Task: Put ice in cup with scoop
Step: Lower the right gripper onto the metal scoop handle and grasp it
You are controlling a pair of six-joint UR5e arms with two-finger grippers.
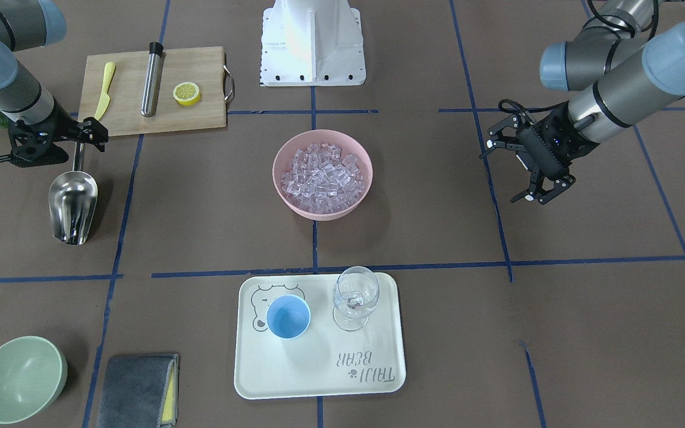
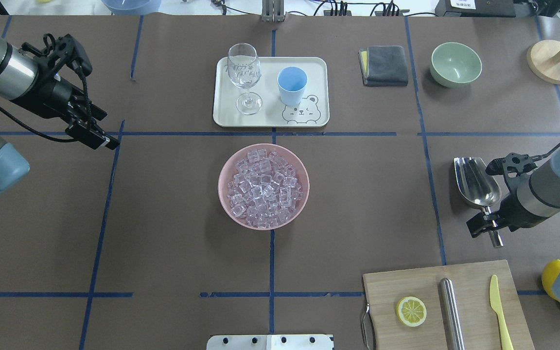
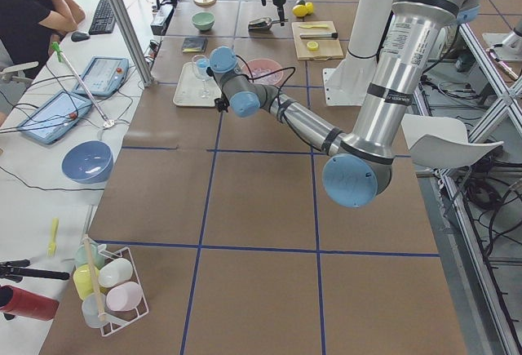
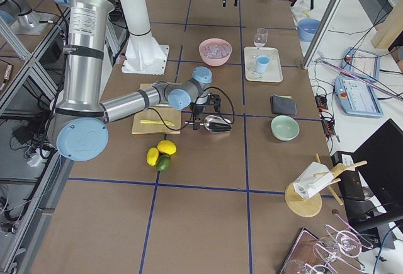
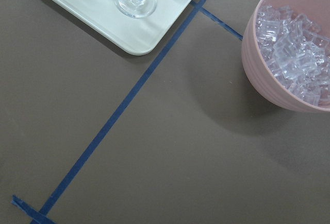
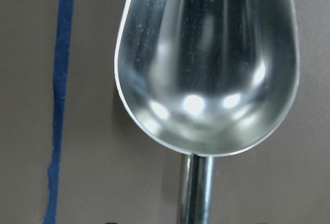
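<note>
Table (image 2: 163, 218): brown sheet, blue tape grid, white robot base (image 1: 313, 44) at the robot-side edge.
Left arm hangs over bare table. The left gripper (image 1: 500, 175) has its jaws spread wide with nothing in them. The left wrist view shows none of that, only a tray corner, the glass foot and the bowl.
Right gripper (image 2: 487, 224) sits at the rod handle of the scoop (image 1: 73, 205). The jaws are still open and don't pinch it yet, though the right wrist view cuts off just above the fingers. That view does show the trough empty, and the scoop looks to be lying on the table.
Cutting board (image 1: 128, 113) next to the scoop holds a yellow knife, a steel cylinder and a lemon half.
Tray (image 1: 319, 374) on the operator side: the cup (image 1: 288, 316) is upright and empty, with the wine glass (image 1: 354, 297) just beside it.
Pink bowl (image 1: 277, 178) at table centre, between tray and base, with the ice (image 1: 321, 175) heaped inside.
Only the right side view shows the 2 lemons and 1 lime (image 4: 160, 154) in full.
Room: the left side view shows a person (image 3: 33, 4) seated at a side bench with tablets.
</note>
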